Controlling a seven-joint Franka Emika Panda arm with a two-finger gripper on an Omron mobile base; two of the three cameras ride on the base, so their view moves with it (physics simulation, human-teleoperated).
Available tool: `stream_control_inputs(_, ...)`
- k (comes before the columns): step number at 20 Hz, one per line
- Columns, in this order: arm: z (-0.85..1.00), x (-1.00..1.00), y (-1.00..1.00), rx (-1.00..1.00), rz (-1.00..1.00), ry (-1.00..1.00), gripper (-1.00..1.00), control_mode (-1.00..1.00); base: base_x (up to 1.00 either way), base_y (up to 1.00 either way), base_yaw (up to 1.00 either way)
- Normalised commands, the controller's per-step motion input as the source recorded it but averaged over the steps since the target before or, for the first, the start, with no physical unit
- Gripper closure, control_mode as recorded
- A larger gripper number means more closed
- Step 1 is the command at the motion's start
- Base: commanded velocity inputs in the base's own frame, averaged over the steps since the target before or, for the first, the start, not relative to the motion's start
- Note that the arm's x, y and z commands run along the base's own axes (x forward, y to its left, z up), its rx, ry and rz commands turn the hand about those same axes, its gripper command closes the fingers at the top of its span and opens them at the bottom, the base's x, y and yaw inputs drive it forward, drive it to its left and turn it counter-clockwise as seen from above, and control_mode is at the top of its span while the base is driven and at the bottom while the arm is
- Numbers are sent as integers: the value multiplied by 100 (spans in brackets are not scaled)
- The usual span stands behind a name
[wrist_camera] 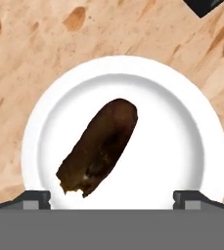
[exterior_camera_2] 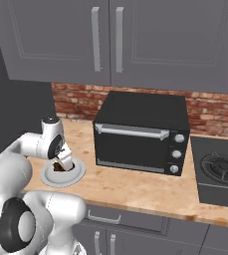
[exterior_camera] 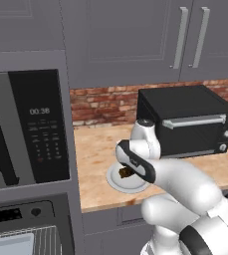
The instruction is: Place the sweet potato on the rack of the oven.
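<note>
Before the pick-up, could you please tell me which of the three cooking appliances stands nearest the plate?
The black toaster oven, on the same counter just right of the white plate. The microwave and built-in oven sit in the wall column left of it.

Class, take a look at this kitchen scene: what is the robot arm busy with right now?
The arm is reaching down over a white plate on the wooden counter, left of the black toaster oven. On the plate lies a dark brown sweet potato, loose and untouched. The gripper hangs just above it with its jaws open wide to either side, so nothing is held yet. The built-in oven sits lower left, below the microwave.
</note>
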Motion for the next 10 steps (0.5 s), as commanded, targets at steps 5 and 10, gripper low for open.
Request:
stream_control_inputs(5,-26,9,20,0,-14,1,-100,-100,0,0,0)
stream_control_inputs(10,-37,11,0,0,-11,2,-100,-100,0,0,0)
